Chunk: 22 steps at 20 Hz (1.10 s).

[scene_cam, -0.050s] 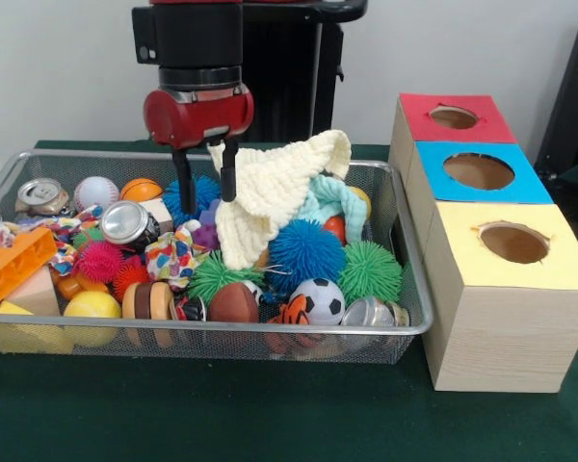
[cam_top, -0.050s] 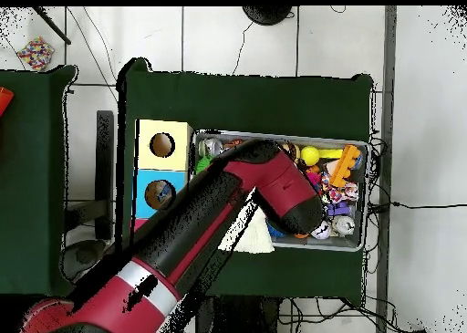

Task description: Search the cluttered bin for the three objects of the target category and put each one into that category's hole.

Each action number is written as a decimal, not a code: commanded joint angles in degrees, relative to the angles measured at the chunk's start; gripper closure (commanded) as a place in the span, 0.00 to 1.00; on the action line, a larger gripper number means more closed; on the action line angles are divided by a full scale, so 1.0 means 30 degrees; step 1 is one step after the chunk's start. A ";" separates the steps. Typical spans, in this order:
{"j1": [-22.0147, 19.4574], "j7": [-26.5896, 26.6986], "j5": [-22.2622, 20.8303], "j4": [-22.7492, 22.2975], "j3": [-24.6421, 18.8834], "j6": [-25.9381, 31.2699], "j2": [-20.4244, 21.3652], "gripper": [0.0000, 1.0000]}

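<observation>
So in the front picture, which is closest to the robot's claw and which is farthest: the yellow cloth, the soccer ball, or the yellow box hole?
1. The yellow cloth: right beside the open gripper.
2. The soccer ball: lower down, at the bin's front wall.
3. The yellow box hole: way off to the picture's right, outside the bin.
</observation>
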State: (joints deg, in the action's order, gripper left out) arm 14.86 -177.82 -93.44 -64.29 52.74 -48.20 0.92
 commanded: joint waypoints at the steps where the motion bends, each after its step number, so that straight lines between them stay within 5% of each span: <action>1: -0.0157 -0.7672 -0.1711 0.0922 -0.3031 -0.4502 -0.2267 0.00; 10: -0.0790 -0.7885 -0.2847 0.1862 -0.3820 -0.8039 -0.2347 0.00; 22: -0.1948 -0.5709 -0.0445 0.1557 -0.5200 -0.6974 -0.2019 0.00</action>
State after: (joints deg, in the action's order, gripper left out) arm 11.78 -184.59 -100.22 -64.08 49.59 -68.45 -3.65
